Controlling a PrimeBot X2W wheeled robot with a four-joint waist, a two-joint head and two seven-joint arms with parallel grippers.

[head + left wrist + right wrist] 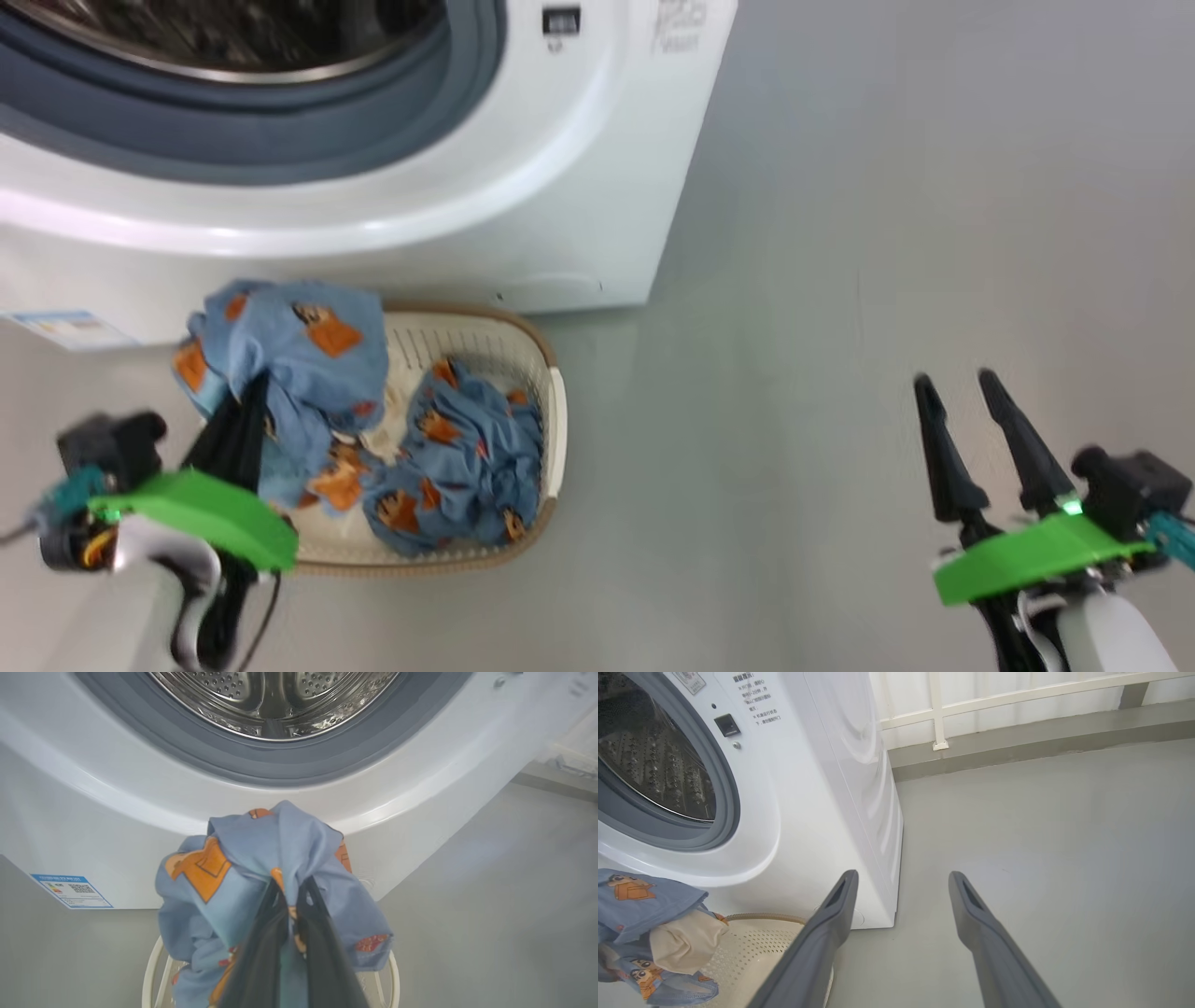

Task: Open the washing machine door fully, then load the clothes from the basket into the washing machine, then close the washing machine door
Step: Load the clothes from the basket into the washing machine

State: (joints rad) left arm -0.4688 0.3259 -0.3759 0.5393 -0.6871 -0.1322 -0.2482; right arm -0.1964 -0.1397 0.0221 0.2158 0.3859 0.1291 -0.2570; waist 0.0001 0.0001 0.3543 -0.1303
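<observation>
Left gripper (289, 887) pinching 1 garment (280, 849) above basket (553, 411), below drum (275, 700). Right gripper (952, 378) spread, idle. Risk: thin pinch slips, or hanging folds catch seal (280, 770); cloth drops to floor (840, 280).

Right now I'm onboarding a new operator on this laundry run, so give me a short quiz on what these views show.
1. True or false: the left end effector is shut on a blue printed garment.
2. The right end effector is: A) open above the floor; B) shut on a sock; C) inside the drum.
3. Fill in: the other clothes lie in the cream ____.
Key: 1 true; 2 A; 3 basket.
</observation>
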